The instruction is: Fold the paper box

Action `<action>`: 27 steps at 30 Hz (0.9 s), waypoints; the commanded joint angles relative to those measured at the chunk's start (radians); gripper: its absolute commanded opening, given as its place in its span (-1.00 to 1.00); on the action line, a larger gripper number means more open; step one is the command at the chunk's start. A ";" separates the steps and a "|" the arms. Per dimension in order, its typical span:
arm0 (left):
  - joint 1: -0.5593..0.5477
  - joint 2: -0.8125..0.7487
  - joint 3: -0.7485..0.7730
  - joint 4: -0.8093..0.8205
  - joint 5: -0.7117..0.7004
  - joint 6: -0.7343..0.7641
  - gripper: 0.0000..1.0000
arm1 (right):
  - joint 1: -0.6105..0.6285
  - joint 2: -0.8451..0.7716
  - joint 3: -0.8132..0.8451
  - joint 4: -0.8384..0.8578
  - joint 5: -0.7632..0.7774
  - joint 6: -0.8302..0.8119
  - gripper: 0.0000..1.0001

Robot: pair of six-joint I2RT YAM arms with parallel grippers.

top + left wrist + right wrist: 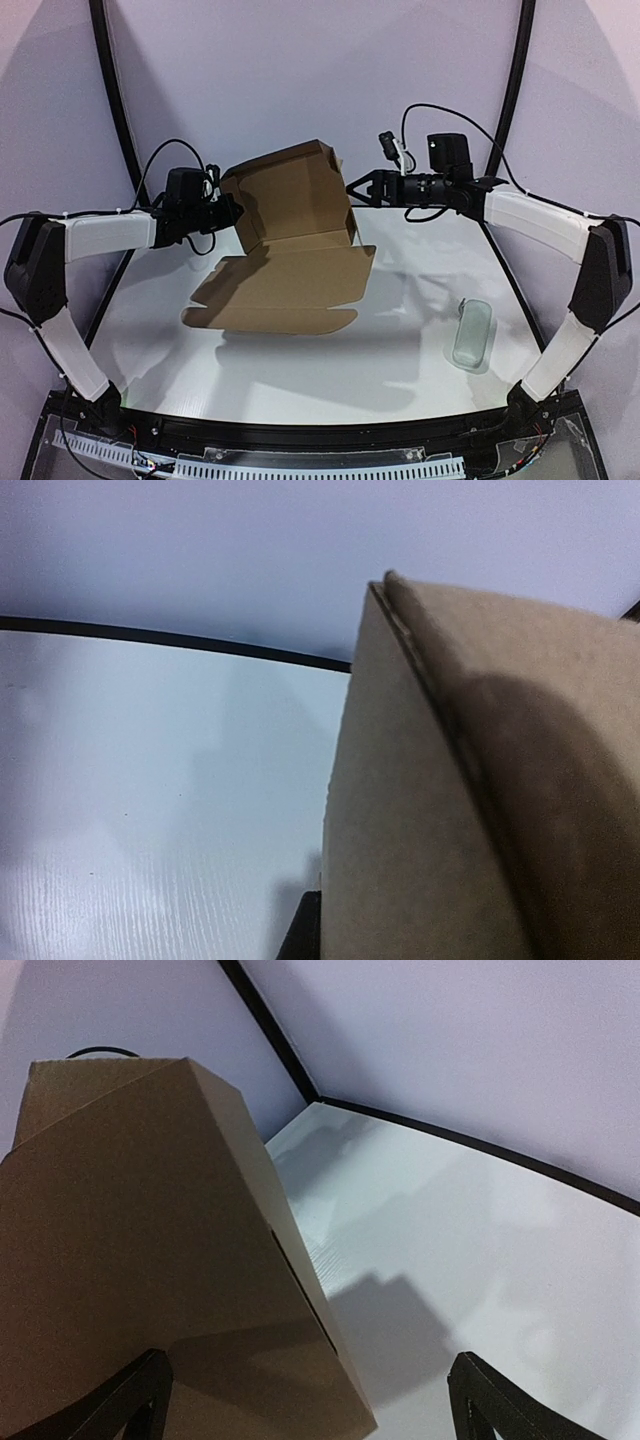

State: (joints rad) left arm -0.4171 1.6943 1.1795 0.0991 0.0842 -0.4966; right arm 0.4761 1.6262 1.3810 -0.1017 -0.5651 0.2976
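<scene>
So, white table w/ a faint grain and soft shadows on it, pale lilac walls all round, black curved poles at the back corners. Paper box is centre-left: front part spread out roughly flat, dark shadow under its left end, back panel tipped up. Left gripper is pinched tight on the left edge of that raised panel. Right gripper sits at the panel's right edge, jaws spread wide, nothing in them afaict. Small pale grey-green case lies on the right side, well apart from the box
</scene>
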 commanded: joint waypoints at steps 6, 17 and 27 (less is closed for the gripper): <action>-0.005 -0.013 0.052 -0.047 -0.006 -0.037 -0.98 | 0.060 0.066 0.043 0.067 -0.080 -0.084 0.97; -0.005 -0.035 0.048 -0.083 -0.019 -0.039 -0.98 | 0.142 0.087 0.056 0.024 -0.014 -0.285 0.97; -0.005 -0.035 0.058 -0.141 -0.063 -0.042 -0.98 | 0.163 0.066 0.046 -0.017 -0.115 -0.326 0.97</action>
State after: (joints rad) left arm -0.4129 1.6970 1.2049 -0.0220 0.0416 -0.5064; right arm 0.6128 1.6924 1.4189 -0.0937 -0.6245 0.0078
